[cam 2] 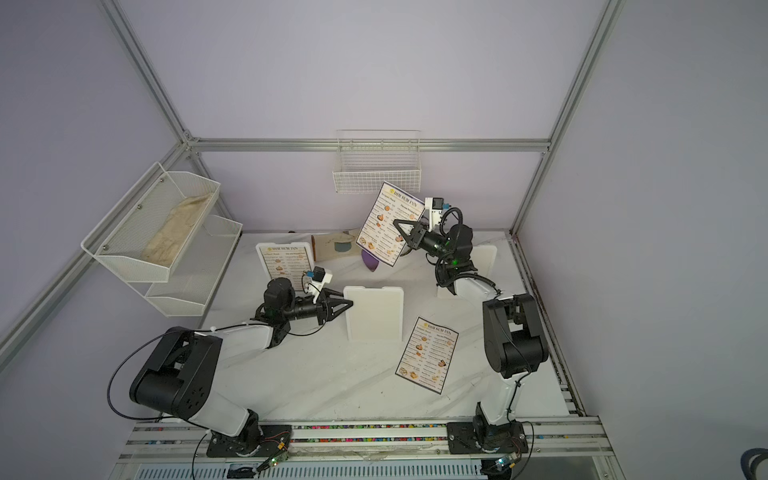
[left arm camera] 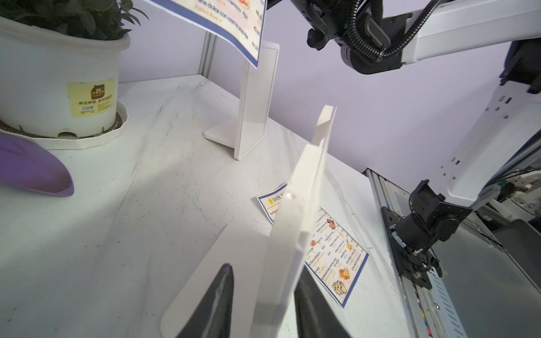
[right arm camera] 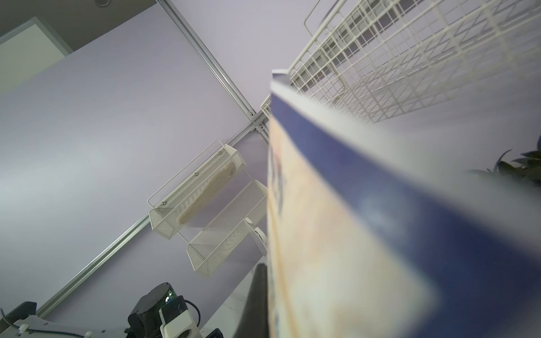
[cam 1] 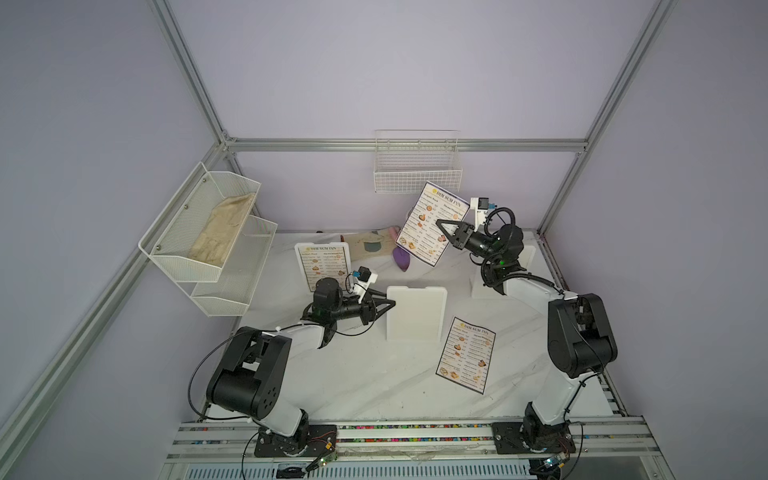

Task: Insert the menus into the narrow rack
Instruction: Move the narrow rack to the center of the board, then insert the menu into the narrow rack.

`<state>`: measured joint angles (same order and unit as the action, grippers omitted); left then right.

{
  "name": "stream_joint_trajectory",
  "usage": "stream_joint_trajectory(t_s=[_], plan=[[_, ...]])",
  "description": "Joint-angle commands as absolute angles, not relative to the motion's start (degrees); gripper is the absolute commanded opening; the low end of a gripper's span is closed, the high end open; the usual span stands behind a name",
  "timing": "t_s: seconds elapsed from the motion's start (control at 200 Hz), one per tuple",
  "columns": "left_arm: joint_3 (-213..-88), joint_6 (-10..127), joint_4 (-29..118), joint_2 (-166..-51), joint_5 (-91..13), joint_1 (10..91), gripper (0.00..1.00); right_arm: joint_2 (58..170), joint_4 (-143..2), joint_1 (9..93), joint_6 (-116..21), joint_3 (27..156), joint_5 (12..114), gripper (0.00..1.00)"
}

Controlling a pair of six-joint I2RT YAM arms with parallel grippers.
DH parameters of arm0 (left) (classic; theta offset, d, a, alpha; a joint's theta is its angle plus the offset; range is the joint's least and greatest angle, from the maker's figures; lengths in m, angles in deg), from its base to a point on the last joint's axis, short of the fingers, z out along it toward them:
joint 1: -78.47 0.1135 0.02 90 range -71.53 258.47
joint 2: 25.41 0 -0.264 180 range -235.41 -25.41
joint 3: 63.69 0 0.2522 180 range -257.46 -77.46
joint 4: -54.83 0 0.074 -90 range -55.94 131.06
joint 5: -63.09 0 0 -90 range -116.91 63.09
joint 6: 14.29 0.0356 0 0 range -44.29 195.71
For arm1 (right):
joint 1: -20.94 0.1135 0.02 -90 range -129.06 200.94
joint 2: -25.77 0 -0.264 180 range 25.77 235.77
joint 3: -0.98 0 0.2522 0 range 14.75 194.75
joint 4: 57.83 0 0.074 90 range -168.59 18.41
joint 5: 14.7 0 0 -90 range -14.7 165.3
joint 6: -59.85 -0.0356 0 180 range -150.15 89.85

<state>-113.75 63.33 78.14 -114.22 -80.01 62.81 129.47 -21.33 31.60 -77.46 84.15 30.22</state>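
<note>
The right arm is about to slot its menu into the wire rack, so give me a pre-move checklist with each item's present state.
1. Grip: the right gripper is shut on the held menu: ok.
2. Alignment: held menu's top edge over the opening of the wire rack: not ok.
3. Room: nothing seen inside the wire rack: ok.
4. Clearance: the left gripper is away from the rack, jaws open astride the white stand: ok.
5. Remaining: the flat menu lies on the table, not yet racked: not ok.
</note>
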Motion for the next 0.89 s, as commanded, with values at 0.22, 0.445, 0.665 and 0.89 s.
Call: stream_joint_trajectory(t_s=[0.22,0.445,0.665,0.89], plan=[[-112.92,66.35,72.19,-105.25,-73.29,63.2,0.39,125.5,-17.12,32.36,-78.74,82.33,27.17,0.0],[-119.52,59.91,71.92,-102.37,-77.45,63.87,0.45,124.26,-13.76,33.44,-79.67,81.95,24.21,0.0],[-125.64,53.67,76.08,-104.28,-81.97,65.12,0.46,121.89,-9.3,34.07,-79.98,79.61,21.53,0.0],[-128.49,45.22,86.02,-109.59,-85.97,66.69,0.46,120.69,-6.52,34.38,-80.17,77.37,20.98,0.0]])
